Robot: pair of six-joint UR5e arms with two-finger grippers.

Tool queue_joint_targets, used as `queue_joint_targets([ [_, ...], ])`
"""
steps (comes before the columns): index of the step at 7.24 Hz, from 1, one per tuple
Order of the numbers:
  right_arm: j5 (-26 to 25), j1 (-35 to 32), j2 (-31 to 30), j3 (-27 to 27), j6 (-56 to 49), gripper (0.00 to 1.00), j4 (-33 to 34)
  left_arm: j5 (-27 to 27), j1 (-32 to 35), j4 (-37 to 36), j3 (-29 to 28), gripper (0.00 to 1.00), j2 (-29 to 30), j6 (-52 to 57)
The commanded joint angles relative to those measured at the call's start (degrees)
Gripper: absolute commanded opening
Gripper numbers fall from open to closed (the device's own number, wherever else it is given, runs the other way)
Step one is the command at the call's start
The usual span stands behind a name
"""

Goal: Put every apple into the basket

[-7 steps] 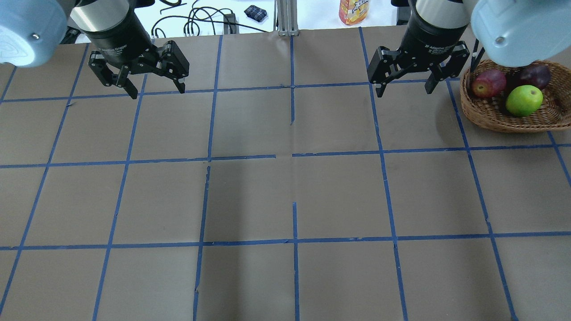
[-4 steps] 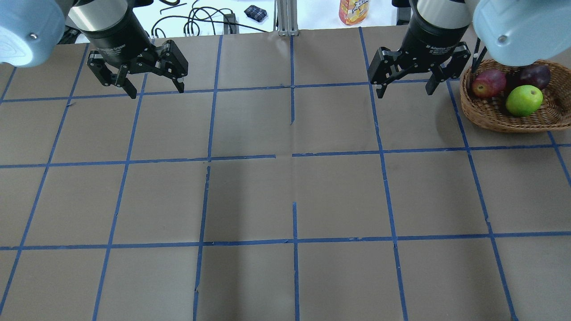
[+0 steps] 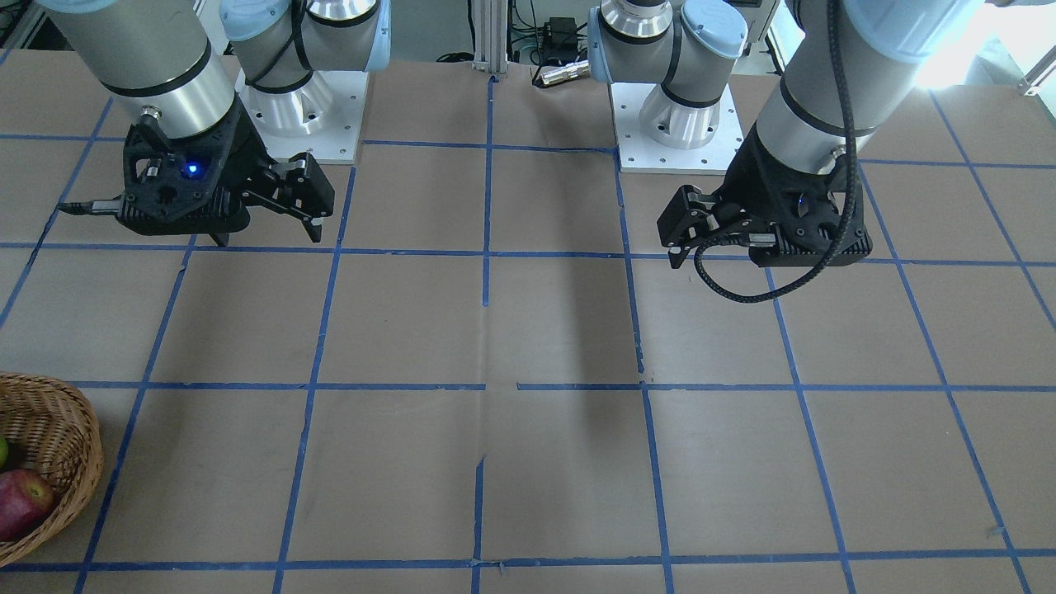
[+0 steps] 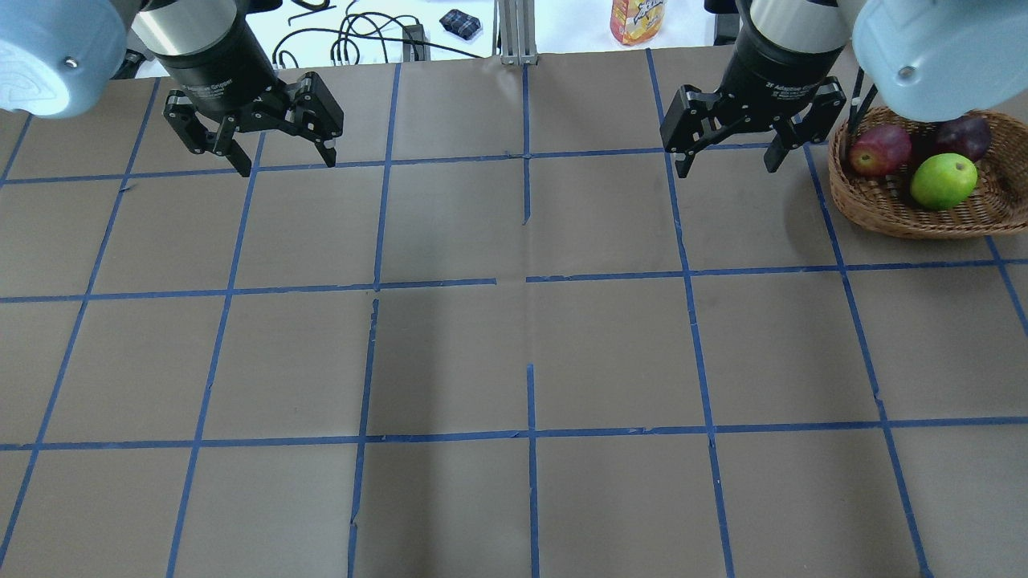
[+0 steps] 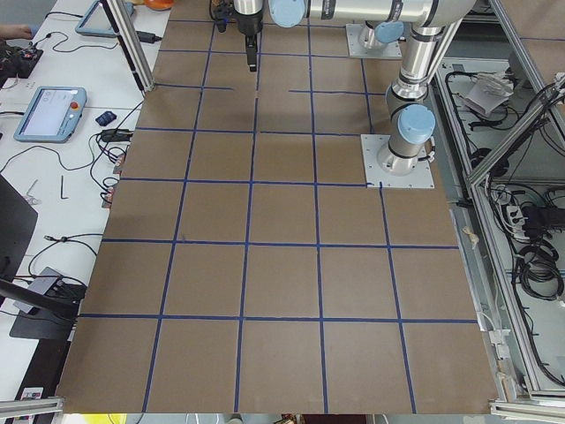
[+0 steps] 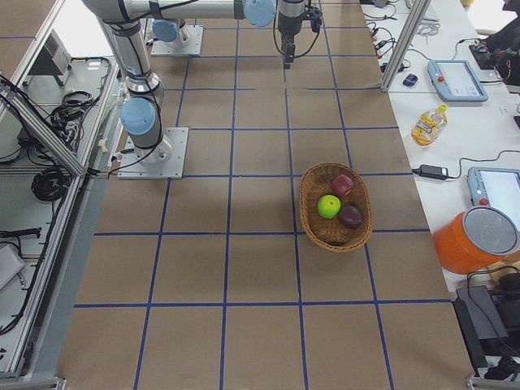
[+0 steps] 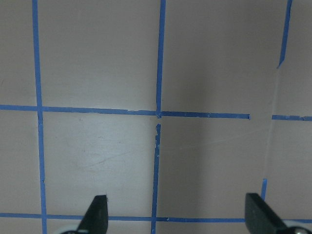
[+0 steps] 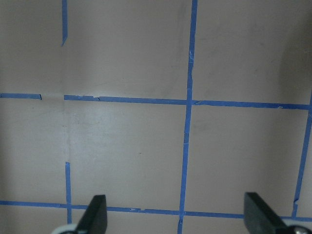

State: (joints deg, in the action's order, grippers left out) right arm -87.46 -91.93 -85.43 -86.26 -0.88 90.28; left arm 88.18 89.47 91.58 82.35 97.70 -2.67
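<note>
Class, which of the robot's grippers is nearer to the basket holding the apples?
Right. The right gripper hangs open high above the table, well away from the basket; the left gripper hangs open at the opposite side of the table.

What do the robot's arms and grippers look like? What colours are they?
The arms are silver tubes with pale blue joint caps. The left gripper and right gripper are black, with two jointed fingers and white lettering. A black cable loops by the left one; a blue light glows by the right.
</note>
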Motion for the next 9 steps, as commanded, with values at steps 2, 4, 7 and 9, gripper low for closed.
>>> queue_joint_targets([
  [2,0.0,0.2,0.4,0.5,-0.1,1.00,0.1,0.1,0.0,-0.2,-0.1,1.00,0.1,0.0],
  [4,0.0,0.2,0.3,0.4,-0.1,1.00,0.0,0.1,-0.1,-0.3,-0.1,1.00,0.3,0.0],
  [7,0.0,0.2,0.0,0.3,-0.1,1.00,0.0,0.1,-0.2,-0.3,-0.2,1.00,0.3,0.0],
  [9,0.0,0.2,0.0,0.2,-0.1,1.00,0.0,0.1,-0.3,-1.0,0.0,1.00,0.3,0.1],
])
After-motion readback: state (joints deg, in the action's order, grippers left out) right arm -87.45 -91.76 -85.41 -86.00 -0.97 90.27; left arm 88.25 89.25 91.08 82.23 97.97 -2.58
